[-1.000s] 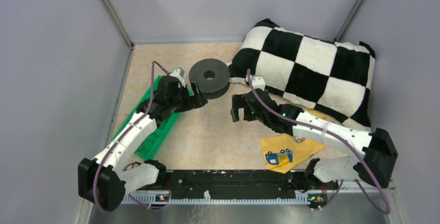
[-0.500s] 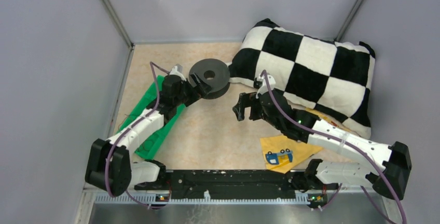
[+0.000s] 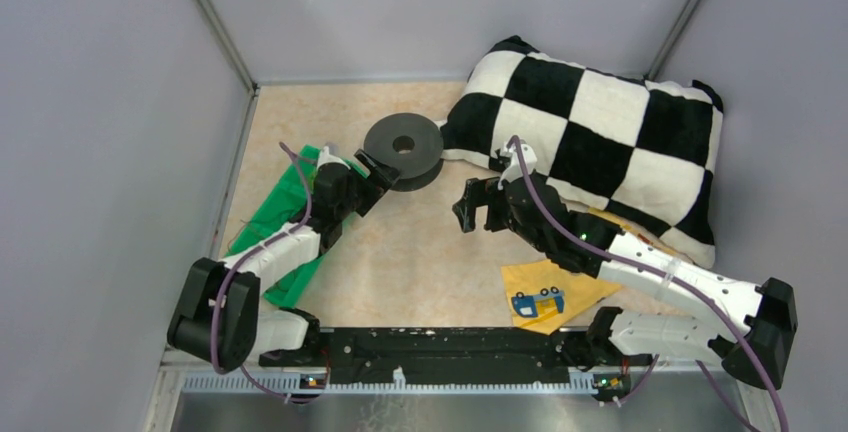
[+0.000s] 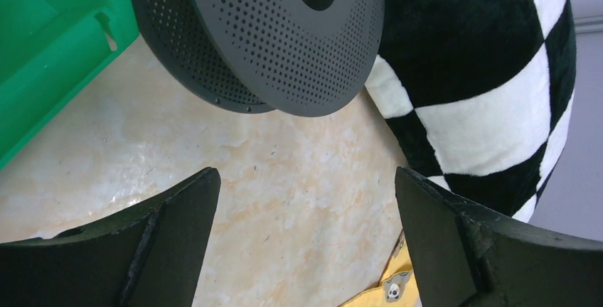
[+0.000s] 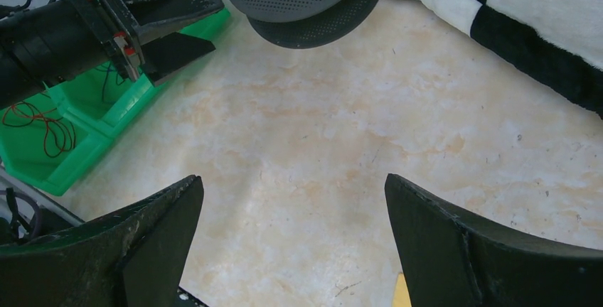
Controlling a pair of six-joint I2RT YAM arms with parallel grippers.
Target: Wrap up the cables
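My left gripper (image 4: 306, 200) and right gripper (image 5: 291, 207) both gape wide, holding nothing. The black spool (image 4: 284, 51) sits just ahead of the left jaws. The thin cables (image 5: 43, 126) lie loose in a green bin (image 5: 92, 119) behind them. I judge wrapping unstarted, so a wire end needs pinching first. Beige marbled tabletop (image 5: 320, 129), grey walls (image 3: 100, 102).

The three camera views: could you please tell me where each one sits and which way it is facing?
Top external: above and behind the bases, looking down on the table; both arms show, left gripper and right gripper open.
Left wrist: on the left arm, facing the black spool and checkered pillow; its two fingers frame the bottom.
Right wrist: on the right arm, facing far-left toward the green bin; its fingers and the left gripper show.
Shared: both wrist views see the spool and pillow.
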